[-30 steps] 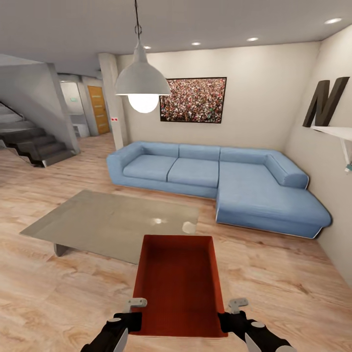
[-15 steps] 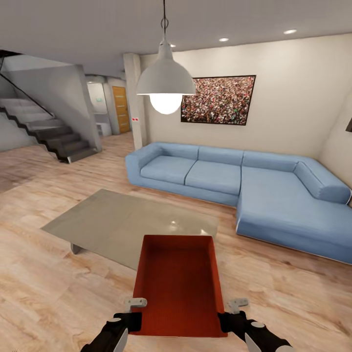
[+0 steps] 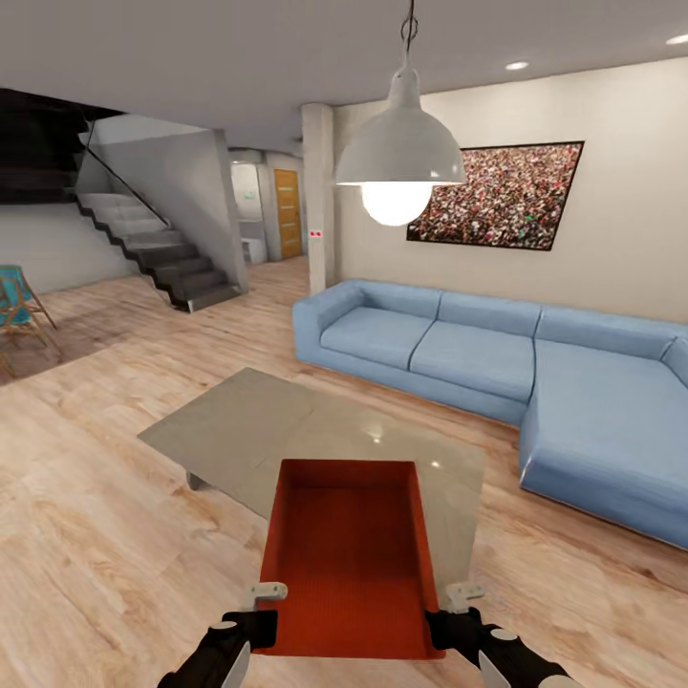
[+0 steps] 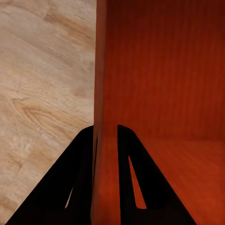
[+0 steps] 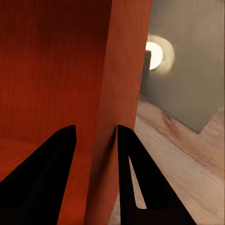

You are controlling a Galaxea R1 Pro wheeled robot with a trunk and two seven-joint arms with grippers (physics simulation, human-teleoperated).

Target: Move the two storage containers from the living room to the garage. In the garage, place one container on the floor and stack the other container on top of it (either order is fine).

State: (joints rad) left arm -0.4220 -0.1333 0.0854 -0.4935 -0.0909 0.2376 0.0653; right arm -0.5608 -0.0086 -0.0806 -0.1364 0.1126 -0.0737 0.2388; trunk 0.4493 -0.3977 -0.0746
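Between the two grippers, low at the front of the head view, sat one orange-red storage container (image 3: 349, 554), carried above the wood-plank floor (image 3: 105, 564). The left gripper (image 4: 106, 145) was clamped over the bin's left wall, one black finger outside and one inside, both pressed to the ribbed plastic. The right gripper (image 5: 93, 145) pinched the right wall the same way. Seen from the head camera, both black wrists held the container level near its closer end, its open top facing up and nothing inside.

Beyond the bin lay a low grey coffee table (image 3: 287, 430), then the blue corner sofa (image 3: 497, 373) under a white pendant lamp (image 3: 399, 153). A staircase (image 3: 158, 253) and a wooden door (image 3: 287, 212) stood farther off to the left.

As a judgement: the robot was in the living room with the first container lifted, so the carry to the garage, the set-down on concrete, and the fetching and stacking of the second bin all remained.
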